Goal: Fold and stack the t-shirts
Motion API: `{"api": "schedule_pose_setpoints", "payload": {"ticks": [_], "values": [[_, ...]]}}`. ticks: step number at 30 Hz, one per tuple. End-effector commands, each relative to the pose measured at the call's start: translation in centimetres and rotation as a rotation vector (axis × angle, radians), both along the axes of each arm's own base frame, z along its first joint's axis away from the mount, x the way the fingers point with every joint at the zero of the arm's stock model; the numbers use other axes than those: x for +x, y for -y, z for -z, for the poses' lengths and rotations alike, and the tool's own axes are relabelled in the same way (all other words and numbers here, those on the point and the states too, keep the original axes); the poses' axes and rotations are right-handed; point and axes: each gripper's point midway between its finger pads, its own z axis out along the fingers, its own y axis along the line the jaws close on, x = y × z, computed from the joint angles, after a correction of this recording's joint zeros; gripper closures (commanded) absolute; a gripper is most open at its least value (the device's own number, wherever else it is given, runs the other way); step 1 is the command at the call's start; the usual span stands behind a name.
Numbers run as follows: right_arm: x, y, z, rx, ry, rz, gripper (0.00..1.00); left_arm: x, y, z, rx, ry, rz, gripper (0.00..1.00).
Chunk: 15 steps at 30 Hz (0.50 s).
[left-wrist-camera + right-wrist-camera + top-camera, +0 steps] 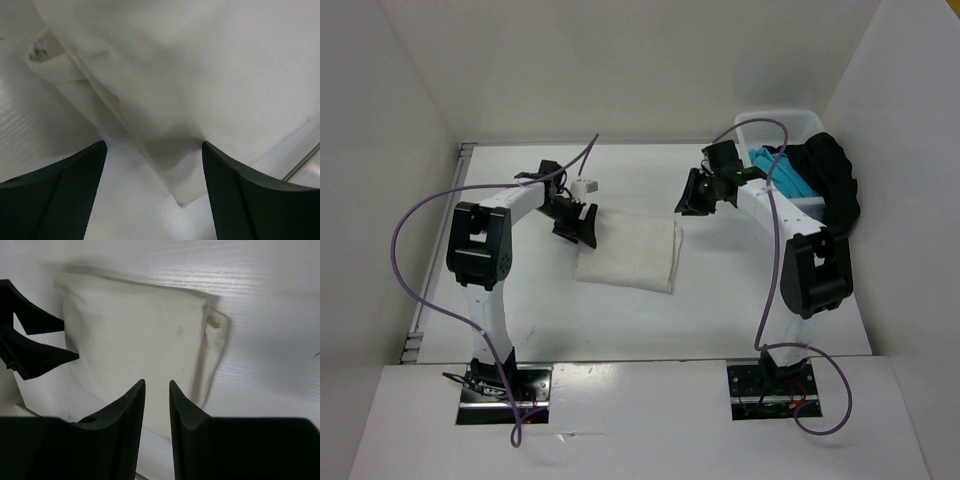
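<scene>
Table (pixel 720 310) corner holds black t-shirt (pixel 835 185), seen only overhead.

White arms (pixel 490 312), black joints (pixel 478 243), black claws (pixel 578 224), purple cables (pixel 396 248).

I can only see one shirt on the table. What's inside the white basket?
A turquoise shirt lies in the basket, and a black shirt hangs over its right edge. They hide the bottom and anything underneath.

cream-white t-shirt (pixel 630 252) 1, on surface (pixel 720 310) | black t-shirt (pixel 837 182) 1 | turquoise t-shirt (pixel 792 180) 1, both far right | basket (pixel 780 120) 1 | left gripper (pixel 578 226) 1 | right gripper (pixel 694 196) 1
</scene>
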Motion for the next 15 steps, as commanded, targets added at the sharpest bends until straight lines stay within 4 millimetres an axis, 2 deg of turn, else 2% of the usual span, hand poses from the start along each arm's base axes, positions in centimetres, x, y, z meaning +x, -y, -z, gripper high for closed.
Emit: {"api": "schedule_pose_setpoints", "payload": {"ticks": [1,3,4,5,7,8,9,10,12,13,15], "values": [[0.0,0.6,-4.1,0.027,0.098,0.012,0.69,-2.4,1.3,3.6,0.013,-0.110,0.033,0.17],[0.1,1.1,-5.3,0.033,0.120,0.024,0.69,-3.0,2.0,4.6,-0.004,-0.152,0.039,0.22],[0.1,1.7,-5.1,0.029,0.109,0.038,0.69,-2.8,2.3,4.5,-0.019,-0.153,0.041,0.27],[0.1,1.8,-5.9,0.033,0.122,0.038,0.69,-2.8,2.4,4.9,-0.026,-0.164,0.042,0.39],[0.4,2.8,-6.4,0.034,0.134,0.062,0.67,-2.6,2.7,5.0,-0.036,-0.171,0.036,0.51],[0.1,2.9,-6.9,0.036,0.139,0.062,0.67,-2.6,2.7,5.0,-0.036,-0.171,0.036,0.61],[0.1,3.4,-7.5,0.039,0.154,0.074,0.67,-2.6,2.7,5.0,-0.036,-0.171,0.036,0.67],[0.1,4.0,-7.1,0.030,0.148,0.082,0.67,-2.6,2.7,5.0,-0.036,-0.171,0.036,0.74],[0.0,4.7,-7.6,0.031,0.160,0.098,0.67,-2.2,2.4,4.7,-0.045,-0.164,0.036,0.91],[-0.1,5.4,-7.0,0.026,0.141,0.112,0.67,-1.7,2.5,4.4,-0.048,-0.150,0.037,1.00],[-0.2,6.0,-7.1,0.020,0.146,0.119,0.67,-0.3,1.8,3.3,-0.056,-0.110,0.014,1.00]]}}
